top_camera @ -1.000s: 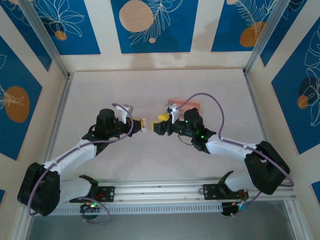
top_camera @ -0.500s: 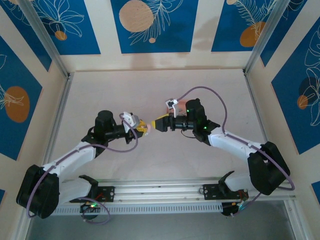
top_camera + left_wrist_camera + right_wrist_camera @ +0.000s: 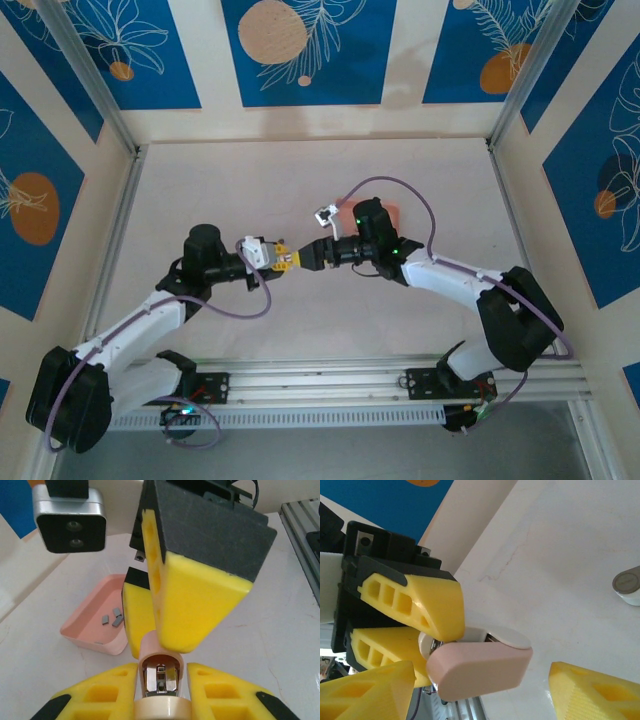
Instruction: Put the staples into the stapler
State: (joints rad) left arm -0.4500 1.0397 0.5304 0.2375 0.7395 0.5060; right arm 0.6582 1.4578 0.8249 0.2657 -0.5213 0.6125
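My left gripper is shut on a small pink stapler and holds it above the table. The lid is swung open, so the metal staple channel shows. My right gripper faces it with its jaws open. Its yellow fingers stand on either side of the stapler's pink lid, with a gap on the right. In the top view the two grippers, left and right, meet tip to tip at mid-table. Grey staples lie in the pink tray.
The pink tray sits behind my right arm, partly covered by it. A small white object with a grey top lies on the table. Blue patterned walls enclose the table.
Both grippers have turned and still meet. The right gripper opened slightly wider around the stapler's lid. The left one kept its grip.
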